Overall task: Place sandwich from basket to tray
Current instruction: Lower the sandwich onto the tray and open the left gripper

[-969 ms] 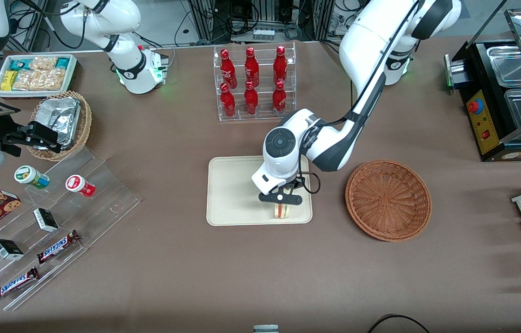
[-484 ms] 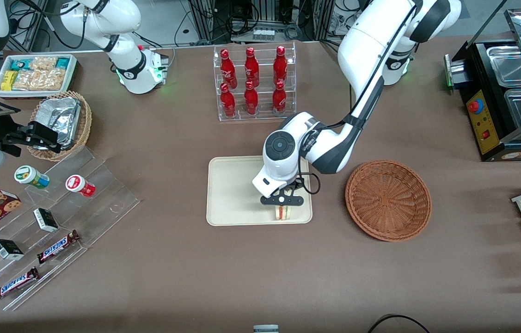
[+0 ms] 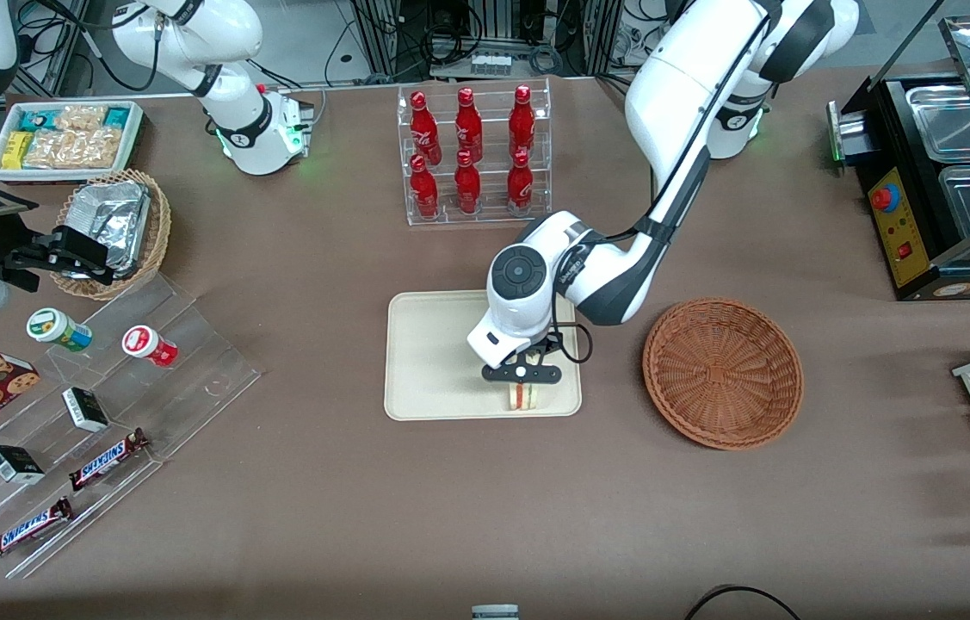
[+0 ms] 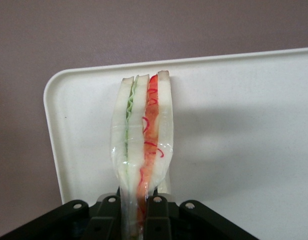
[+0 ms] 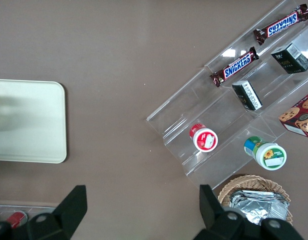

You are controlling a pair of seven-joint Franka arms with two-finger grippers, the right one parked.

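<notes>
Flat cream-white rectangular tray (image 3: 433, 362) mid-table. Left arm's black two-finger gripper (image 3: 522, 373) clamped on plastic-wrapped triangular white-bread sandwich (image 3: 523, 394), upright at tray's front corner nearest round reddish-brown wicker basket (image 3: 722, 372); likely low for release.

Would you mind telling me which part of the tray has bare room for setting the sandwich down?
The tray is bare from its rim toward the parked arm's end up to the gripper, whose jaws are shut on the sandwich, held near the rim closest to the front camera. The corner toward the basket is crowded by the arm.
</notes>
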